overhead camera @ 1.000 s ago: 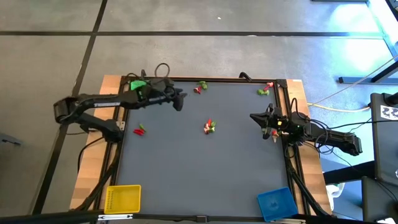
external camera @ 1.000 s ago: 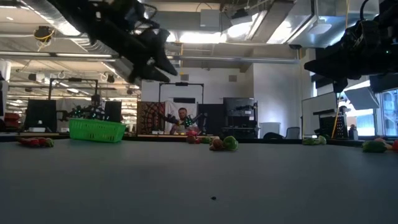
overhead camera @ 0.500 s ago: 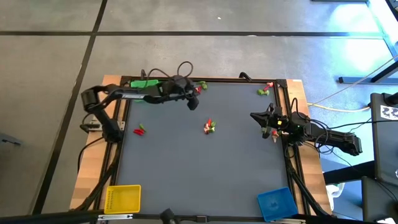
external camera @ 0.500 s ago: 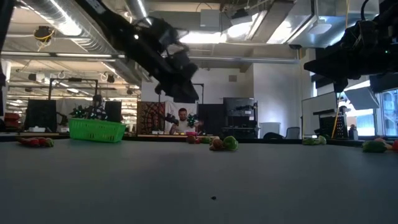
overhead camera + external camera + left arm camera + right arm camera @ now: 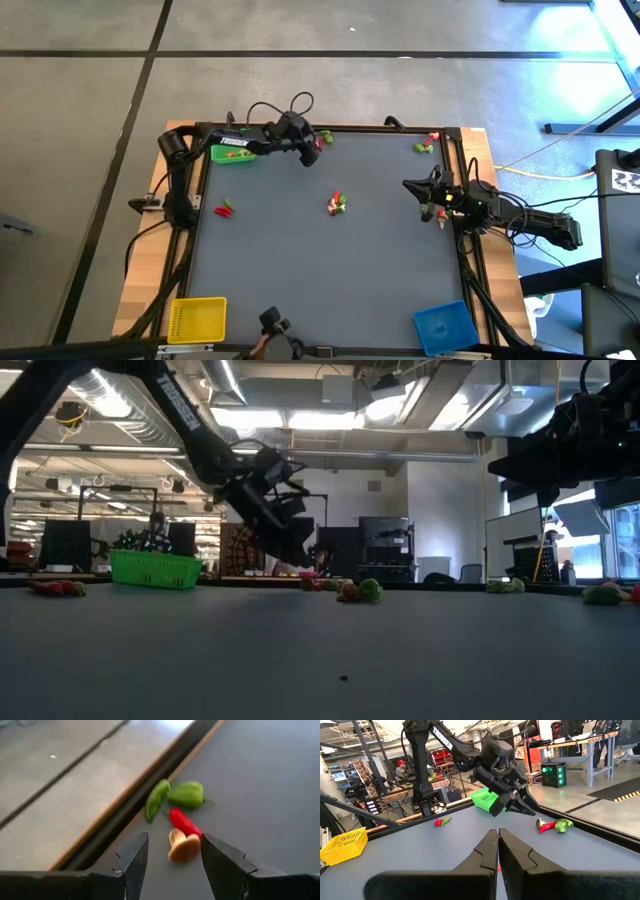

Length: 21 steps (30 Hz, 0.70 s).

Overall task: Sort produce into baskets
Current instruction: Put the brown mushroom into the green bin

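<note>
you can read white lettering, "trossen", on the left arm's link in the high view, and partly in the low and right wrist views. no other writing is legible.

your left pincer [image 5: 309, 150] is out at the far edge of the worktop [image 5: 330, 270], fingers apart and empty, tilted down over a small produce cluster [image 5: 180, 815]: two green pieces, a red chili and a tan mushroom-like piece. the mushroom sits between the two fingertips in the left wrist view; you can't tell if it's touched. the cluster lies just beside the dark frame rail at the far edge, so little room on that side.

your right pincer [image 5: 425, 200] waits near the right edge, fingers closed, holding nothing.

other produce: a red and green cluster [image 5: 337, 204] mid worktop, a red pair [image 5: 225, 211] near the left edge, a green and red group [image 5: 426, 144] at the far right corner, a few pieces just by the right pincer. lots of open dark surface in the middle and near side.

baskets: green basket [image 5: 228, 150] far left corner under the left arm, yellow basket [image 5: 197, 318] near left corner, blue basket [image 5: 444, 326] near right corner. all mesh, rectangular, well apart.
</note>
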### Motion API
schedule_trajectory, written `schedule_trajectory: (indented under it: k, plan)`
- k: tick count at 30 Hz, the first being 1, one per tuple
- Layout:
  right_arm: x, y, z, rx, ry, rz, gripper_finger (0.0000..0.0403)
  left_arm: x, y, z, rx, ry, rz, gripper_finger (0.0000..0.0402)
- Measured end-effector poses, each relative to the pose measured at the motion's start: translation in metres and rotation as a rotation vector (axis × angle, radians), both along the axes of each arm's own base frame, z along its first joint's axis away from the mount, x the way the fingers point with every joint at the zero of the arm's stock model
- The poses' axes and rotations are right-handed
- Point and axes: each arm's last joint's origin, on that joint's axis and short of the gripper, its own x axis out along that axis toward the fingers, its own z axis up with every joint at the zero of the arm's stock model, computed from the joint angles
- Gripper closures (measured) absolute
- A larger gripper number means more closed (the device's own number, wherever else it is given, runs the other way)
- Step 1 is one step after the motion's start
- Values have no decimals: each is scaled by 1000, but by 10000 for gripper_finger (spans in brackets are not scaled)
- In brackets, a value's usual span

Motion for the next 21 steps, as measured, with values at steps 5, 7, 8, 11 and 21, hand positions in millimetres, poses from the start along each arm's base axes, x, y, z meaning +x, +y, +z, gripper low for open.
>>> schedule_trajectory:
  k: [5,7,8,11,21]
  plan:
    - [0,1,-1,6,6,23,386,-2,9,-8,-26,-25,-97,224]
    - [0,1,-1,16,8,45,386,-2,12,-12,-8,-21,-115,224]
    - [0,1,-1,18,11,54,386,-2,13,-13,9,-22,-122,224]
    - [1,3,-2,41,12,99,386,-6,17,-13,5,-18,-117,224]
    - [1,3,-2,93,1,116,386,-6,15,-15,-25,-9,-160,237]
